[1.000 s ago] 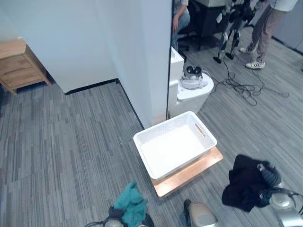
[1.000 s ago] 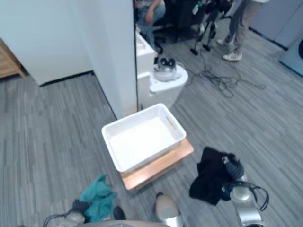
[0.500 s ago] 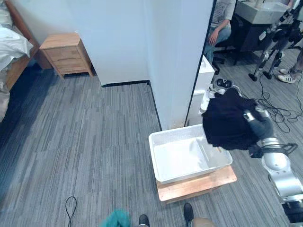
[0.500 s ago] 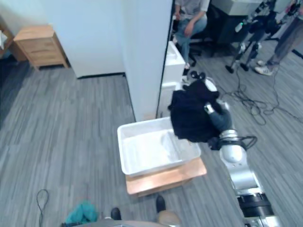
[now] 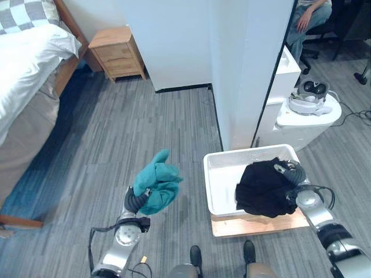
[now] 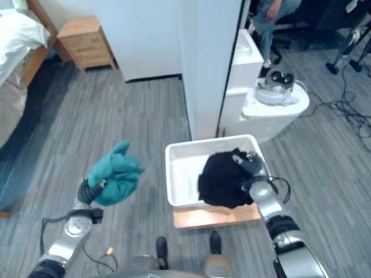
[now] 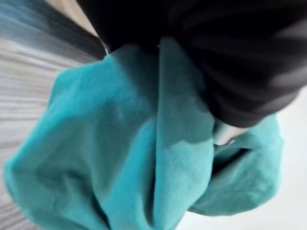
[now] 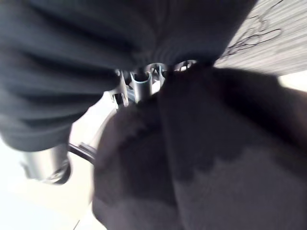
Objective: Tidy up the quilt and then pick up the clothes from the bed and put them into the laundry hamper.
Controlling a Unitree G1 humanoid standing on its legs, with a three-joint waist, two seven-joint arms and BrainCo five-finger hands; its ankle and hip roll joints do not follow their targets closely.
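- Fingers first: the left hand had its fingers buried in a bunched teal garment, curled round the cloth as far as the left wrist view let on, where teal folds wrapped right up against the dark ribbed cover.
- That teal bundle was held up in the air over the grey striped floor, well to the left of the white hamper and clear of its rim.
- Over on the other side, the right hand sat against a black garment; its fingers were under the cloth, so whether they gripped or lay loose I could not tell.
- The right wrist view gave silver finger bases running into black fabric and nothing more of the tips.
- The black garment lay heaped in the right half of the hamper, spilling over its near rim.
- The hamper itself stood on a low wooden board, just in front of a white wall corner.
- The bed with its white quilt showed at upper left, a wooden nightstand beside it.
- A seated person was in the background at upper right.
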